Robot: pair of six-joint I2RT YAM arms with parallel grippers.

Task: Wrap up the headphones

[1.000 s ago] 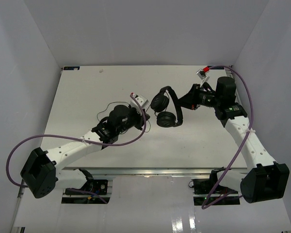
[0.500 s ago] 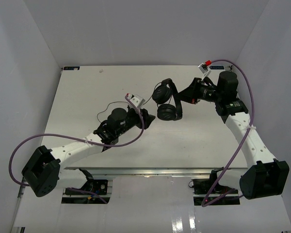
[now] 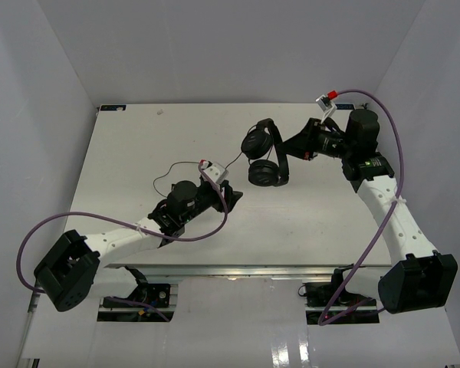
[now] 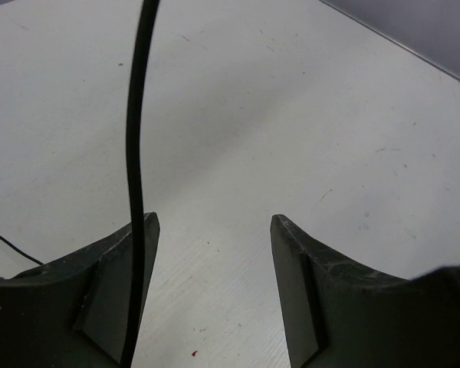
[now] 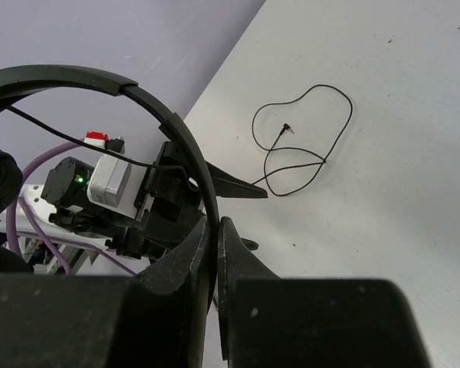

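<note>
The black headphones point(image 3: 264, 157) hang off the table at the back centre, two round earcups left of the thin headband point(image 5: 157, 107). My right gripper point(image 3: 290, 156) is shut on that headband, which passes between its fingertips point(image 5: 215, 224). The thin black cord point(image 3: 185, 162) trails left from the earcups to a loose loop on the table point(image 5: 322, 149). My left gripper point(image 3: 231, 195) sits low over the table left of the headphones, open point(image 4: 215, 221). The cord point(image 4: 136, 138) runs along the inner face of its left finger without being pinched.
The white table point(image 3: 138, 146) ends at the grey back wall and side walls. Purple robot cables point(image 3: 203, 224) loop along both arms. The left arm's wrist camera block point(image 5: 111, 178) shows behind the headband in the right wrist view.
My left gripper has opened, letting the cord go, and moved down a little. My right gripper has carried the headphones a little farther back and up.
</note>
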